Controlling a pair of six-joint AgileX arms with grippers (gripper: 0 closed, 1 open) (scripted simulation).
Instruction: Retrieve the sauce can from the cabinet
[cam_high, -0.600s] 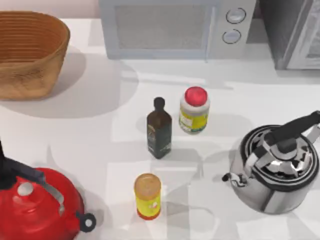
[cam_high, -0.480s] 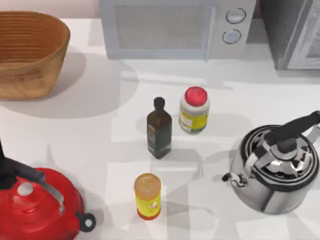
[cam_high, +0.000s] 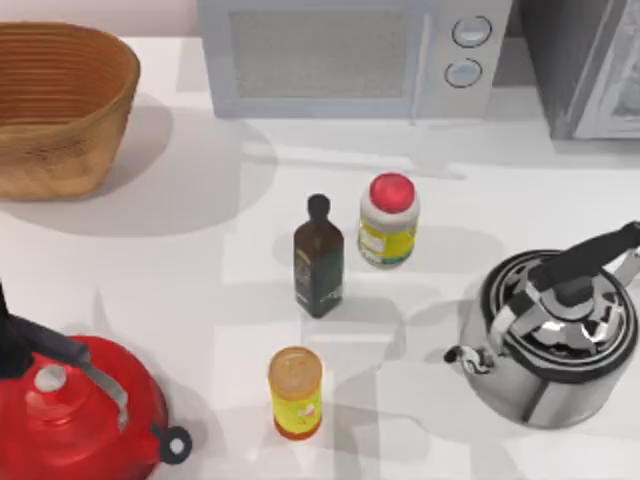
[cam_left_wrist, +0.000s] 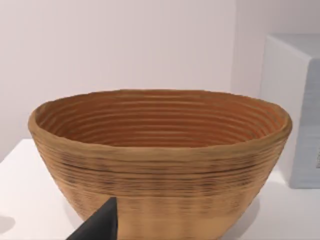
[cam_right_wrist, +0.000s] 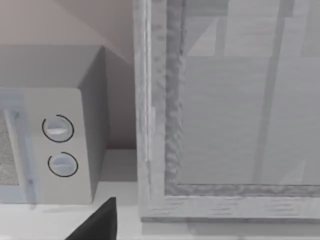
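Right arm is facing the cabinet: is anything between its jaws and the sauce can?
Yes. The cabinet door's pale framed panel is shut in the right wrist view, directly ahead beside the microwave. No sauce can is visible; the door has to be opened first.

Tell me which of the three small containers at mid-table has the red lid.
The white jar with the yellow label. The dark glass bottle has a black cap, and the yellow can a tan top.
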